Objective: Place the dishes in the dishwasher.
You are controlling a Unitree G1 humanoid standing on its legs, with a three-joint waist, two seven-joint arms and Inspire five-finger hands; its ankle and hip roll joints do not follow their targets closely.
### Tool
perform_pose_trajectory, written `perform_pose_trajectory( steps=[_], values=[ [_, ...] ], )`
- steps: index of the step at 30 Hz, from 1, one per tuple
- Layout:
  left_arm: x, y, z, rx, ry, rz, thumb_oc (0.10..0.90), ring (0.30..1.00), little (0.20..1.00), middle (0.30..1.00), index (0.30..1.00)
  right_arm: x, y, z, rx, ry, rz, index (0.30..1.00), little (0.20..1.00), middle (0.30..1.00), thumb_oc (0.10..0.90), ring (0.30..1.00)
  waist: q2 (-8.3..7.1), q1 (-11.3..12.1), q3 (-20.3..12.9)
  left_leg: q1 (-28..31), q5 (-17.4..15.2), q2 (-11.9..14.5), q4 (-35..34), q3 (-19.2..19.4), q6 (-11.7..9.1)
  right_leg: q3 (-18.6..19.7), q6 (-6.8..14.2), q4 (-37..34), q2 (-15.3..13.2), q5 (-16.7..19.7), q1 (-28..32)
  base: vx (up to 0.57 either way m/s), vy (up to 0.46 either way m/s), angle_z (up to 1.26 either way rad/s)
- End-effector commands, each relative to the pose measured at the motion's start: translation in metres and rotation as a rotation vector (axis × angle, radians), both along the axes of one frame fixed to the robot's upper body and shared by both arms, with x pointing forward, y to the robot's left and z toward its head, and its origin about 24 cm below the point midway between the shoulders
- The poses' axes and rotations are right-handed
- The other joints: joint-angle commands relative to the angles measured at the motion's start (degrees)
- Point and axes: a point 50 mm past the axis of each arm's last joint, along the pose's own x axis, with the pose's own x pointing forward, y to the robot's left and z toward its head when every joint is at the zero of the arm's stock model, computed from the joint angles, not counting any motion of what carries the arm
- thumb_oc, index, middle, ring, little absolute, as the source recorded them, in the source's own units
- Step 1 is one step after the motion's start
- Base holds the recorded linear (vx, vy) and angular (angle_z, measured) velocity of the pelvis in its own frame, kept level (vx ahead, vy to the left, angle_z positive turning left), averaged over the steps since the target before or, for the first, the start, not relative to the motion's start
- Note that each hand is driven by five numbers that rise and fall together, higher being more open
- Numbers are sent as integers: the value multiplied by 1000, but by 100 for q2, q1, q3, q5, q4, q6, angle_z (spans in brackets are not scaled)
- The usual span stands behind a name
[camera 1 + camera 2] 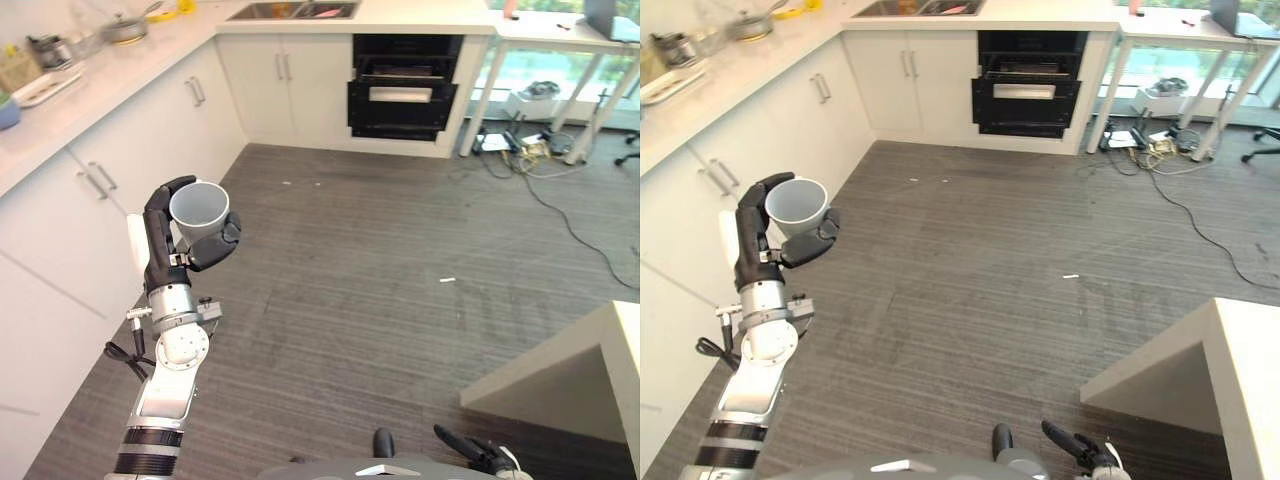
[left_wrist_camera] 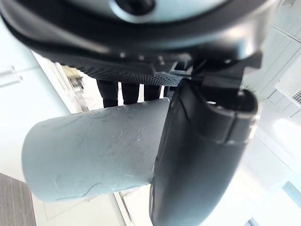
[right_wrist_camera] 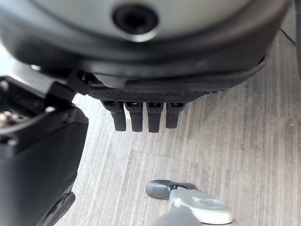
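Nearest the head camera, the right hand [image 1: 1080, 447] hung low at the bottom edge, well apart from the dishwasher; its own wrist view showed the fingers [image 3: 141, 115] straight and relaxed above the floor, holding nothing. Raised on the opposite side, the left hand [image 1: 165, 240] had fingers and thumb curled round a pale grey cup [image 1: 200, 207], mouth upward and slightly tilted. The left wrist view confirmed the thumb pressed against the cup's wall.

Progress, as judged: the cup was in hand but not yet delivered. The dishwasher [image 1: 403, 85] stood far across the room from the cup, its dark front showing a partly drawn rack. It seemed the whole approach and the placing remained. Further dishes [image 1: 45, 85] and a pan [image 1: 125, 28] lay on the table [image 1: 110, 75], to the left of the dishwasher; presumably these were still to be loaded.

Surface and room: grey wood-grain floor [image 1: 380, 250] with a few small white scraps. White cabinets [image 1: 100, 190] ran beneath the table up to the dishwasher. A sink [image 1: 292, 10] sat just left of and above the dishwasher; cables [image 1: 540, 160] trailed on the floor to its right.
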Motion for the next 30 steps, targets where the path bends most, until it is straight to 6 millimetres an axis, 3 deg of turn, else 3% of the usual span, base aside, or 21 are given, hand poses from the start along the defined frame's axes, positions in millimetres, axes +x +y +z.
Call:
perform_pose_trajectory(
  steps=[1, 2, 4, 5, 7, 8, 9, 13, 15, 17, 18, 19, 20, 21, 22, 23, 24, 26, 28, 29, 30],
  values=[
    [1, 6, 71, 101, -340, -35, 400, 300, 300, 300, 300, 24, 0, 7, -19, -84, 90, 900, 900, 900, 800, 900, -743, 36, 291, -1692, 349, -412, 2437, 51, -360, -353, 14, 478, -407, -1089, 373, -34, -123, 71],
    [1, 5, 71, 101, -340, -36, 400, 300, 300, 300, 300, 24, 0, 7, -18, -85, 89, 900, 900, 900, 800, 900, -733, 28, 283, -1751, 327, -405, 2512, 34, -361, -366, 14, 481, -398, -1095, 357, 3, -140, 110],
    [4, 1, 68, 95, -321, -71, 400, 300, 300, 300, 300, 25, -2, 7, -21, -93, 70, 900, 900, 900, 800, 900, -712, 72, 352, -2165, 464, -168, 2401, 619, -394, -639, 19, 452, -386, -1236, 556, 200, -83, 119],
    [6, 0, 66, 94, -305, -81, 400, 300, 300, 300, 300, 25, -1, 7, -20, -92, 63, 900, 900, 900, 800, 900, -679, 138, 311, -2446, 477, -44, 1970, 1013, -325, -765, 33, 406, -287, -1376, 741, 371, -86, 62],
    [5, 1, 62, 97, -280, -85, 400, 300, 300, 300, 300, 25, 3, 6, -11, -85, 83, 900, 900, 900, 800, 900, -711, 390, 184, -2746, 603, -153, 1251, 1285, -159, -756, 98, 285, -130, -1589, 1068, 428, -41, 49],
    [5, 1, 61, 98, -278, -85, 400, 300, 300, 300, 300, 24, 4, 5, -11, -83, 83, 900, 900, 900, 800, 900, -739, 397, 160, -2711, 630, -187, 1169, 1308, -152, -749, 104, 269, -159, -1591, 1068, 584, 57, 28],
    [3, 3, 59, 102, -272, -78, 400, 300, 300, 300, 300, 24, 7, 4, -13, -71, 121, 900, 900, 900, 800, 900, -782, 682, 121, -3122, 847, -64, 496, 1331, -132, -693, 209, 196, -161, -1797, 1409, 540, 59, 12],
    [-3, 3, 56, 97, -263, -75, 400, 300, 300, 300, 300, 16, 24, -3, 6, -19, 184, 900, 900, 900, 800, 900, -1010, 1019, -166, -3076, 1280, 99, 304, 1336, -50, -359, 334, 397, -349, -2070, 1949, 697, 119, 49],
    [-2, 1, 59, 108, -267, -92, 400, 300, 300, 300, 300, 12, 26, -4, 16, -12, 176, 900, 900, 900, 800, 900, -1099, 1044, -180, -3123, 1460, 101, 548, 1364, -8, -354, 395, 667, -401, -1909, 2024, 420, 66, -36],
    [5, -9, 66, 126, -280, -148, 400, 300, 300, 300, 300, 10, 28, -5, 26, -20, 138, 900, 900, 900, 800, 900, -1386, 955, -213, -3108, 1246, -73, 872, 1477, 205, -270, 748, 1714, -625, -991, 1677, 277, 126, -29],
    [5, -9, 66, 126, -280, -148, 400, 300, 300, 300, 300, 10, 28, -5, 26, -20, 138, 900, 900, 900, 800, 900, -1386, 955, -213, -3108, 1246, -73, 872, 1477, 205, -270, 748, 1714, -625, -991, 1677, 310, 173, -68],
    [6, -14, 72, 148, -295, -175, 400, 300, 300, 300, 300, 11, 30, -5, 35, -27, 124, 900, 900, 900, 800, 900, -1463, 898, -243, -2994, 1038, -194, 928, 1495, 318, -148, 895, 2205, -671, -238, 1497, 188, 91, -51],
    [6, -14, 72, 148, -295, -175, 400, 300, 300, 300, 300, 11, 30, -5, 35, -27, 124, 900, 900, 900, 800, 900, -1463, 898, -243, -2994, 1038, -194, 928, 1495, 318, -148, 895, 2205, -671, -238, 1497, 1131, 376, -81],
    [16, -32, 81, 193, -301, -279, 400, 300, 300, 300, 300, 17, 39, -4, 64, -62, 139, 900, 900, 900, 800, 900, -974, 286, -24, -1818, 449, -399, 541, 943, 617, 274, 1010, 4917, 241, 333, 95, 1171, 372, -26],
    [17, -36, 80, 193, -296, -298, 400, 300, 300, 300, 300, 22, 42, -3, 76, -84, 141, 900, 900, 900, 800, 900, -869, 103, 61, -1466, 368, -460, 343, 708, 654, 309, 976, 5383, 604, 122, -430, 1153, 369, 9],
    [17, -36, 80, 192, -297, -297, 400, 300, 300, 300, 300, 22, 42, -3, 74, -85, 142, 900, 900, 900, 800, 900, -843, 100, 56, -1484, 400, -436, 323, 702, 649, 298, 968, 5402, 628, 141, -470, 640, 199, 74],
    [21, -42, 79, 183, -289, -328, 400, 300, 300, 300, 300, 29, 44, -1, 90, -131, 121, 900, 900, 900, 800, 900, -742, -242, 148, -831, 259, -529, -43, 413, 637, 210, 900, 5426, 714, -214, -1329, 655, 150, 81],
    [22, -41, 73, 162, -257, -342, 400, 300, 300, 300, 300, 34, 41, 3, 85, -168, 119, 900, 900, 900, 800, 900, -684, -578, 170, -239, 9, -532, -276, 246, 521, -47, 728, 4474, 289, -474, -1978, 856, 116, 62],
    [25, -44, 62, 112, -202, -377, 400, 300, 300, 300, 300, 30, 34, 3, 52, -146, 133, 900, 900, 900, 800, 900, -799, -731, 102, 130, -289, -653, -325, 161, 389, -160, 657, 3127, -114, -409, -2170, 813, -70, 59],
    [28, -47, 59, 86, -185, -401, 400, 300, 300, 300, 300, 26, 29, 3, 31, -124, 139, 900, 900, 900, 800, 900, -886, -854, 63, 414, -552, -721, -325, 77, 274, -268, 688, 2075, -343, -379, -2306, 658, -107, 64],
    [29, -47, 59, 83, -183, -404, 400, 300, 300, 300, 300, 26, 29, 2, 30, -121, 138, 900, 900, 900, 800, 900, -789, -926, 94, 476, -607, -614, -325, -5, 268, -398, 700, 1798, -287, -322, -2072, 806, -173, 54]
  ],
)
